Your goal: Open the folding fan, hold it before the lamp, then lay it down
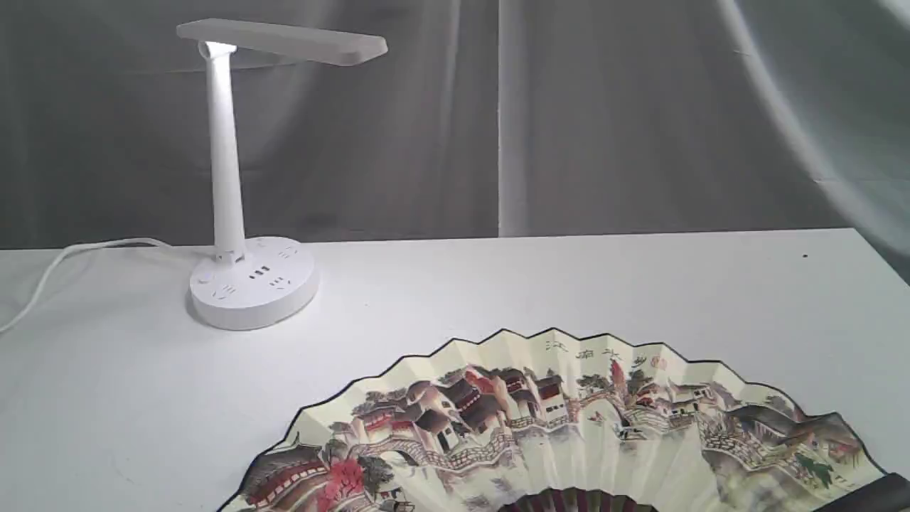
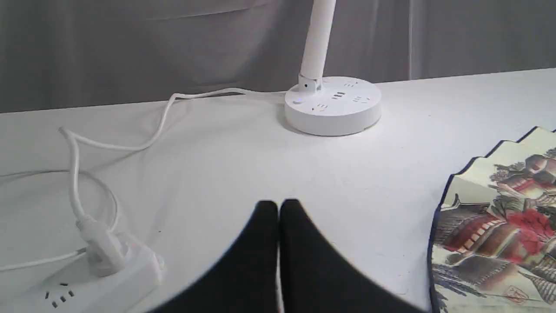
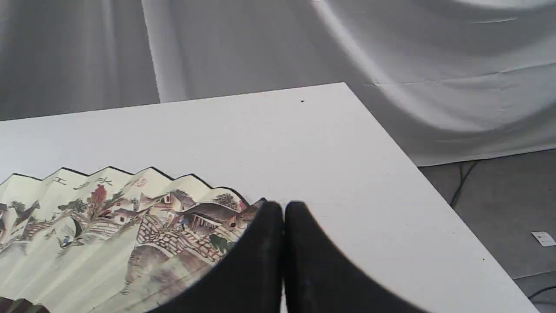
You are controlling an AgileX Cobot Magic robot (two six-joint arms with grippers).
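Observation:
The folding fan [image 1: 569,427] lies spread open and flat on the white table [image 1: 569,284] near its front edge, painted side up; its dark ribs show at the bottom. It also appears in the left wrist view as the fan [image 2: 499,217] and in the right wrist view as the fan [image 3: 117,226]. The lamp [image 1: 234,199] stands at the back left, stem lit; its base [image 2: 332,104] shows in the left wrist view. My left gripper [image 2: 278,206] is shut and empty, left of the fan. My right gripper [image 3: 283,208] is shut and empty at the fan's right end; the dark bit there in the exterior view is the fan's end rib.
The lamp's white cord [image 2: 130,139] loops across the table's left side to a white power strip [image 2: 87,282]. The table's right edge [image 3: 417,174] drops to a grey floor. A grey curtain [image 1: 498,121] hangs behind.

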